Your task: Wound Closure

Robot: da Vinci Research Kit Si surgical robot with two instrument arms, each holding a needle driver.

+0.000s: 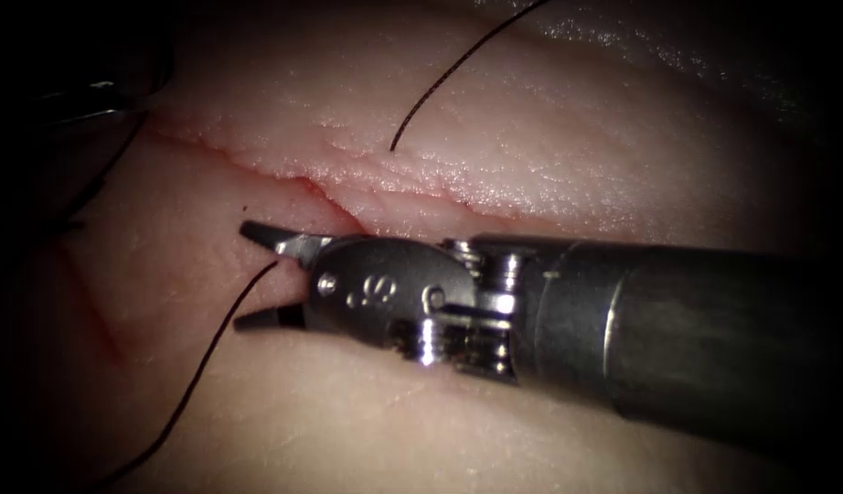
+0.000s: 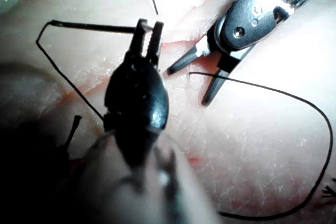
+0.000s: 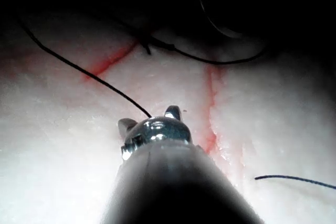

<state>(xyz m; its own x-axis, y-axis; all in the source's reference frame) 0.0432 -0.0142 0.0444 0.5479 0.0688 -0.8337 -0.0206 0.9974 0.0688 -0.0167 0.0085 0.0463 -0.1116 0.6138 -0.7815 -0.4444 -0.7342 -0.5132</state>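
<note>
The tissue [image 1: 549, 155] takes up nearly the whole endoscope view, pale and fading into dark at the left and right edges. One cut [image 1: 293, 178] runs from the upper left toward the centre right, with red fluid [image 3: 210, 103] along its line. The widest open room is the bare tissue across the bottom of the frame and at the upper middle. The right half is taken up by my right shaft.

I count two tools. My right end effector [image 1: 257, 274] comes in from the right and sits at centre left, just below the cut. Its jaws are spread wide and hold nothing. My left end effector [image 2: 149, 32] is hard to make out in the dark upper left corner of the endoscope view. In the left wrist view its jaws stand almost together around a dark, straight-looking bar. The bar is thicker than the thread, and I take it for the needle [image 2: 94, 26] seen edge-on. It lies clear of the tissue, not in it.

I count two loose thread ends in the endoscope view. One thread [image 1: 211, 357] rises from the bottom left edge, and its tip lies in the gap between my right jaws, ungripped. A second strand [image 1: 449, 78] drops from the top edge and ends on the tissue above the cut. Where either strand leads beyond the frame is cut off.
</note>
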